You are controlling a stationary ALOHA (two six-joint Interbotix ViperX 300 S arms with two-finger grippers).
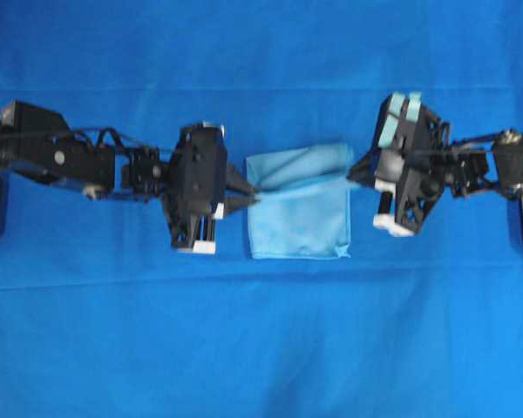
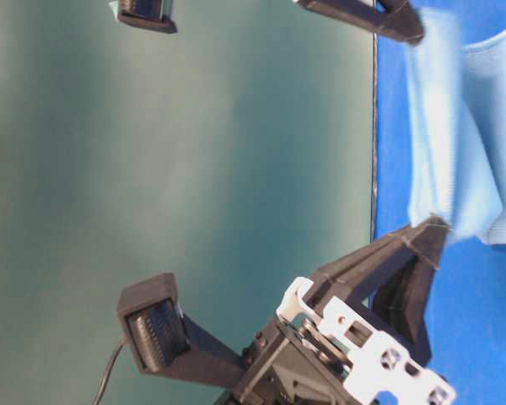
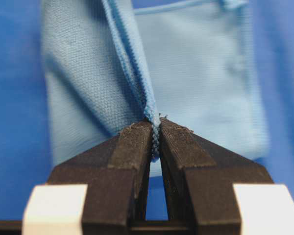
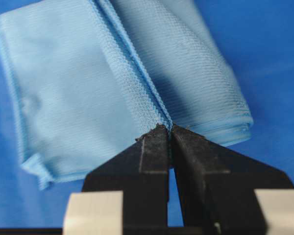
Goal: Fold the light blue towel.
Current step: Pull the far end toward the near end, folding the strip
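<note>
One light blue towel [image 1: 298,213], mid-table on the royal-blue table cloth [image 1: 261,348], between two arms. Folded over already: lower part flat and roughly square, upper part raised as a loose flap with a crease running left to right across the middle. Hemmed edges visible in both wrist views; doubled layers along the far edge in the right wrist view [image 4: 137,78].

Two grippers, one per side. Left gripper [image 1: 254,193] at the towel's left edge, about mid-height; tips meeting the cloth there. Left wrist view: both black fingers [image 3: 132,147] pressed together on a rolled strip of hem, cloth rising from the pinch and fanning away to both sides [image 3: 152,73]. Clamped on the towel, no gap beyond the fabric itself.

Right gripper [image 1: 356,174] at the towel's right edge, slightly higher in the overhead view than the left one. Right wrist view: two fingers [image 4: 154,156] closed tight, seam of the towel caught at the very tips. Clamped on the towel likewise.

Table-level view turned sideways: towel [image 2: 455,143] strung between two dark fingertips, one pair at the top of the picture [image 2: 405,21], one lower [image 2: 430,240], cloth sagging in between and lifted off the blue table cloth. Plain green-grey backdrop [image 2: 194,169] behind. Two wrist cameras glimpsed there, one on each arm.
</note>
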